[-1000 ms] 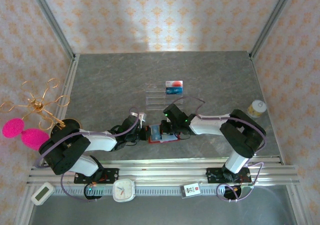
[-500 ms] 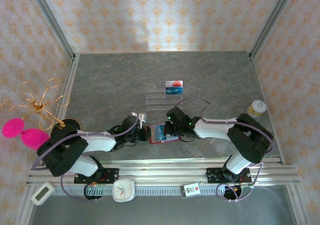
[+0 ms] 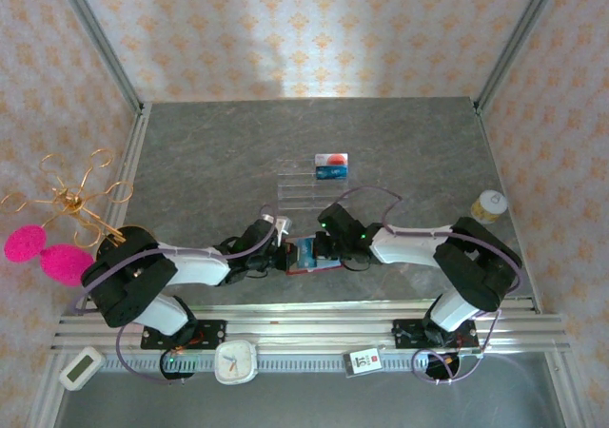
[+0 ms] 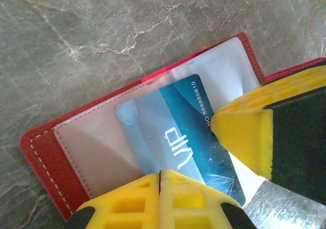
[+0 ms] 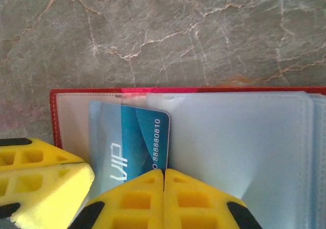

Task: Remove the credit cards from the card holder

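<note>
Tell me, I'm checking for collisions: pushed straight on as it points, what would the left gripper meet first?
Likely the blue VIP card in the card holder: the left gripper, shut, sits at its edge.

Robot lab test booth, not a real home: left arm [image 3: 190, 268] & right arm [image 3: 419, 241] bolted to alu rail [image 3: 304, 328] at grey counter [image 3: 209, 152] edge, cables loose; wallpaper-print panels [image 3: 314, 29] in alu posts [image 3: 95, 38]; misc props, e.g. clock [image 3: 235, 361], timer [image 3: 80, 367].

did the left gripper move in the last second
Yes. The left gripper has shifted right, toward the red card holder, judged against the clear rack.
</note>
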`<state>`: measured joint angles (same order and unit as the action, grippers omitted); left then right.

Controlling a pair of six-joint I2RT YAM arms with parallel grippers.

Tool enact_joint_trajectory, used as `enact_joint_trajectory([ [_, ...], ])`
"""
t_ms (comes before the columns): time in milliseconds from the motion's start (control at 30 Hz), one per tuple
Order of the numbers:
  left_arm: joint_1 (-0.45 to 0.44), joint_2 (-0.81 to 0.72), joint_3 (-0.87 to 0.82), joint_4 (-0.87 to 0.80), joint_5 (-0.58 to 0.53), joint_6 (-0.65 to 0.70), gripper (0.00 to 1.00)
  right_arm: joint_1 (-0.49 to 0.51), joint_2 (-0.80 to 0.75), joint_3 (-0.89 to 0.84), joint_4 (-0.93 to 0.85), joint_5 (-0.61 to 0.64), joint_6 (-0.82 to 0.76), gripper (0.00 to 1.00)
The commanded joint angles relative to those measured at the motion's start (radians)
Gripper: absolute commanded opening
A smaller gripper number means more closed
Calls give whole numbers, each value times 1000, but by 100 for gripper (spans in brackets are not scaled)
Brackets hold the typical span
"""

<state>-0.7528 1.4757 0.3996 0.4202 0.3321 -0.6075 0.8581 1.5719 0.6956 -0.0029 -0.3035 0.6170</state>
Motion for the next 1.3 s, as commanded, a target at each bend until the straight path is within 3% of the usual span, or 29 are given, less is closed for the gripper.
enact_joint_trajectory([
  [0,2,33,6,-44,-33,14,0,-11,-14,-29,9,-31,12,7],
  [100,7,44,-3,-46,-19,12,0,-28,-10,-42,35,-74,12,18],
  [333,-6,87,-33,18,32,-18,0,-33,46,-35,85,-164,12,22],
  [467,-13,92,-44,36,38,-29,0,-36,45,-41,90,-162,18,19],
  [667,-4,72,-47,19,25,-23,0,-56,-16,-63,28,-70,18,0],
  [1000,9,57,-33,30,38,-26,0,-85,-241,-125,-162,117,10,0],
  [1133,18,-60,16,29,28,-23,0,-85,-377,-100,-170,143,-15,0],
  [1267,41,-220,20,188,70,-22,20,-85,-523,-86,-104,163,-27,0],
])
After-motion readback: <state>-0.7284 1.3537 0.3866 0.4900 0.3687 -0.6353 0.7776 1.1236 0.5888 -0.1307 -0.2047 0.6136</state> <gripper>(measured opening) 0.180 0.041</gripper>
